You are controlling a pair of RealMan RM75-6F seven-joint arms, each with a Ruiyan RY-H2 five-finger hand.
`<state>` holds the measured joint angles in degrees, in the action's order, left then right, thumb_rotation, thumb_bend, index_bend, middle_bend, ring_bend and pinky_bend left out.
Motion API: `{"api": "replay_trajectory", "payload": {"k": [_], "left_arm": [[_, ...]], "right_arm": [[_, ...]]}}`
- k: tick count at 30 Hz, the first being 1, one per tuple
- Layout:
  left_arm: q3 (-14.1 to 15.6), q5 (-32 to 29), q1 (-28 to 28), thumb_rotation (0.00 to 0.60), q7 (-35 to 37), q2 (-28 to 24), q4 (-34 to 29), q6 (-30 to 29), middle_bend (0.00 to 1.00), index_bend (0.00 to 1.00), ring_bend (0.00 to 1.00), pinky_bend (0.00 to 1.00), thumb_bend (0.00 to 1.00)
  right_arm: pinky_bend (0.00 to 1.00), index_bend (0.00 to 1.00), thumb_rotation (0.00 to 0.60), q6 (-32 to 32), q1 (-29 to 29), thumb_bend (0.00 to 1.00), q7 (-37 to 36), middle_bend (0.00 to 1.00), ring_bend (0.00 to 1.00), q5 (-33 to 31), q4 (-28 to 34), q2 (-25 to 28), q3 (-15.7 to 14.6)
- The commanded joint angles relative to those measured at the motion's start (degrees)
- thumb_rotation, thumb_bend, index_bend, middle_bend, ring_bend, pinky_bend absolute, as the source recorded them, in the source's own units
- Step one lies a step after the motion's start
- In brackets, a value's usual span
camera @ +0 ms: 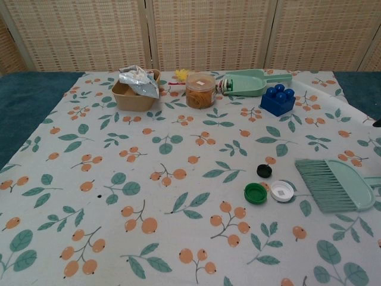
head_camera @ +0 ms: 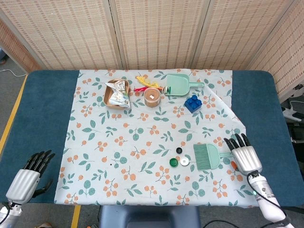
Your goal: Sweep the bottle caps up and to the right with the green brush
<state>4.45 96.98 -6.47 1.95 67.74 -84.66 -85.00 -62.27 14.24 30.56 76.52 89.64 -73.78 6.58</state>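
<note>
Floral cloth (head_camera: pixel 142 137) covers the table. Green brush (head_camera: pixel 207 156) lies flat at its right, bristles facing three bottle caps (head_camera: pixel 180 158) just left. My right hand (head_camera: pixel 244 155) sits just beside the handle, fingers apart, empty. Left hand (head_camera: pixel 28 175) well off, fingers apart.

A dustpan (head_camera: pixel 179 85), a blue block (head_camera: pixel 192 103), a lidded jar (head_camera: pixel 152 97) and a box of wrappers (head_camera: pixel 116 93) sit along the floral cloth's (head_camera: pixel 118 142) far edge.
</note>
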Motion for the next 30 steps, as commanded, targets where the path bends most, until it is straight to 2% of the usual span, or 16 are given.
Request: {"api": "replay_trajectory", "payload": {"k": [1,9,15,25,30], "left_arm": [[0.0,0.0,-0.1,0.600,-0.1,0.1,0.0,0.1,0.00,0.00,0.00,0.08,0.37],[-0.4,-1.0,-0.3,0.600,0.5,-0.1,0.1,0.5,0.00,0.00,0.00,0.08,0.37],[-0.3,-0.8,-0.3,0.600,1.3,-0.3,0.2,0.2,0.00,0.00,0.00,0.09,0.37],[-0.3,-0.9,-0.4,0.600,1.4,-0.4,0.3,0.5,0.00,0.00,0.00,0.08,0.37],[-0.2,-0.9,-0.5,0.600,1.5,-0.4,0.4,0.6,0.00,0.00,0.00,0.08,0.37]], "right_arm": [[0.00,0.15,0.600,3.0,2.6,0.18,0.1,0.20,0.00,-3.8,-4.9,-4.4,0.8],[0.00,0.23,0.600,3.5,4.4,0.20,3.0,0.25,0.00,-4.4,-11.4,-8.4,-1.3],[0.00,0.31,0.600,2.9,4.8,0.23,5.4,0.31,0.00,-5.3,-12.9,-9.6,-2.2],[0.00,0.35,0.600,2.7,5.4,0.25,7.3,0.33,0.02,-7.3,-13.8,-11.1,-3.2],[0.00,0.40,0.600,1.9,5.6,0.27,8.3,0.35,0.05,-7.7,-13.5,-11.4,-3.5]]}}
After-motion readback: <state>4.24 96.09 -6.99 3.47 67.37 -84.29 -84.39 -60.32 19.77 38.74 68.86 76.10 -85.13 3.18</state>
